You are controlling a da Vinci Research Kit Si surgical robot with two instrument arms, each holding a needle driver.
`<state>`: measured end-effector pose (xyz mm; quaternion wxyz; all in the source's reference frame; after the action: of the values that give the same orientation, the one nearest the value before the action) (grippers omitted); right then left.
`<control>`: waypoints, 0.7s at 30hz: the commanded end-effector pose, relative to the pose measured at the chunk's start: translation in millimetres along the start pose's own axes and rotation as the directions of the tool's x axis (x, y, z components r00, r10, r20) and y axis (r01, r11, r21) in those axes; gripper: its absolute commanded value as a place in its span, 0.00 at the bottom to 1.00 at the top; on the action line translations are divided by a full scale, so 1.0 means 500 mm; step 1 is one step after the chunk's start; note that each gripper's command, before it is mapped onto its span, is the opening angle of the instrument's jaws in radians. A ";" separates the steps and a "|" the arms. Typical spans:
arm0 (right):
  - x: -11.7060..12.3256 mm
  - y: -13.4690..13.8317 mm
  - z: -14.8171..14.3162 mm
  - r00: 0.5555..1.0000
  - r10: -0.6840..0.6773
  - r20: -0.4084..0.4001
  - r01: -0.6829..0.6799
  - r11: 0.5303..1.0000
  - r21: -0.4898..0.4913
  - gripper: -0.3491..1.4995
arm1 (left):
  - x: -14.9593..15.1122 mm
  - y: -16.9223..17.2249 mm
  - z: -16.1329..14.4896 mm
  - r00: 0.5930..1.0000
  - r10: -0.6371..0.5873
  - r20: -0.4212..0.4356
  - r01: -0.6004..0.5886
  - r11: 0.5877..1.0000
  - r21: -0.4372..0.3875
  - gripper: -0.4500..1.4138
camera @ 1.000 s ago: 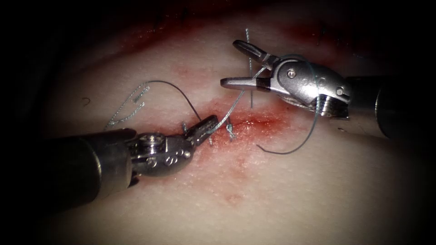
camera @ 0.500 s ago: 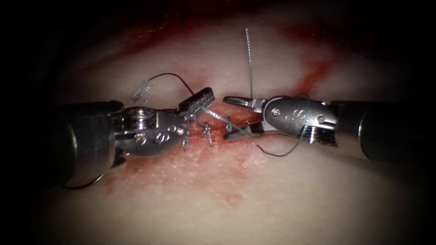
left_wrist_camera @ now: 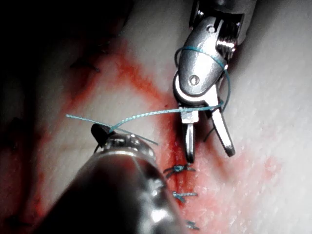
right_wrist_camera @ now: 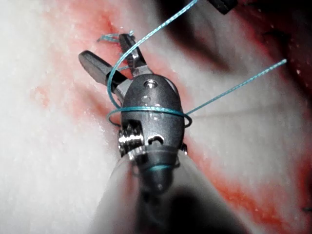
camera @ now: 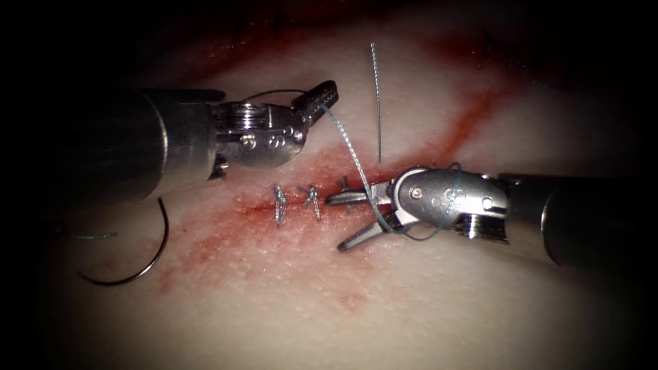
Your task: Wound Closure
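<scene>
Thread (camera: pixel 349 154): runs taut from left tool (camera: pixel 317 99), clamped on it, down-right between right tool's (camera: pixel 348 220) spread, empty jaws.
Needle (camera: pixel 140 257): free on tissue (camera: pixel 425 301), left of cut (camera: pixel 301 205).

No readable text, labels, brands, numbers or signs anywhere; faint stamped marks on end effector bodies illegible.

Your needle (camera: pixel 140 260), dark and curved, lay free on the tissue (camera: pixel 411 301), well left of the cut (camera: pixel 329 199), in neither tool. Your thread (camera: pixel 353 161) ran taut from above the cut down to it, wrapped round the right tool's body. Knotted stitches (camera: pixel 296 201) crossed the cut.
</scene>
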<state>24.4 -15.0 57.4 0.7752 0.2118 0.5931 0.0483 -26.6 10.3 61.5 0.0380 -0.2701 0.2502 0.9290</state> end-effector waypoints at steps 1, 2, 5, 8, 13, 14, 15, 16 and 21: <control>-0.0013 0.0003 0.0016 1.000 0.005 -0.028 -0.004 1.000 0.015 0.43 | 0.0000 0.0011 0.0026 1.000 0.003 0.001 -0.003 1.000 -0.003 0.00; -0.0013 0.0003 0.0014 0.999 0.009 -0.043 -0.009 1.000 0.019 0.42 | -0.0004 0.0014 0.0038 1.000 0.006 0.002 -0.006 1.000 -0.004 0.00; -0.0014 0.0004 0.0007 0.996 0.016 -0.083 -0.014 1.000 0.025 0.42 | -0.0018 0.0031 0.0076 1.000 0.020 0.005 -0.020 1.000 -0.015 0.00; -0.0012 0.0009 0.0001 0.989 0.024 -0.147 -0.021 1.000 0.016 0.42 | -0.0034 0.0057 0.0108 0.999 0.034 0.011 -0.033 0.999 -0.031 0.00; -0.0003 0.0029 -0.0015 0.956 0.049 -0.290 -0.058 0.998 -0.024 0.41 | -0.0063 0.0114 0.0142 0.999 0.035 0.018 -0.034 0.998 -0.051 0.00; -0.0002 0.0033 -0.0020 0.951 0.049 -0.305 -0.063 0.997 -0.038 0.40 | -0.0068 0.0123 0.0146 0.999 0.030 0.020 -0.029 0.998 -0.054 0.00; 0.0000 0.0039 -0.0026 0.943 0.049 -0.329 -0.072 0.996 -0.060 0.40 | -0.0074 0.0133 0.0148 0.999 0.030 0.022 -0.029 0.998 -0.058 0.00; 0.0001 0.0047 -0.0034 0.924 0.050 -0.380 -0.091 0.992 -0.089 0.40 | -0.0083 0.0154 0.0151 1.000 0.024 0.018 -0.023 0.998 -0.065 0.00; -0.0001 0.0065 -0.0049 0.898 0.050 -0.438 -0.133 0.978 -0.162 0.38 | -0.0085 0.0191 0.0145 1.000 0.015 0.009 -0.014 0.997 -0.075 0.00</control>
<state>21.7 -11.0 57.7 0.6361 0.1362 0.7326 0.2005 -28.1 5.0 72.5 0.0230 -0.2668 0.2148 0.9392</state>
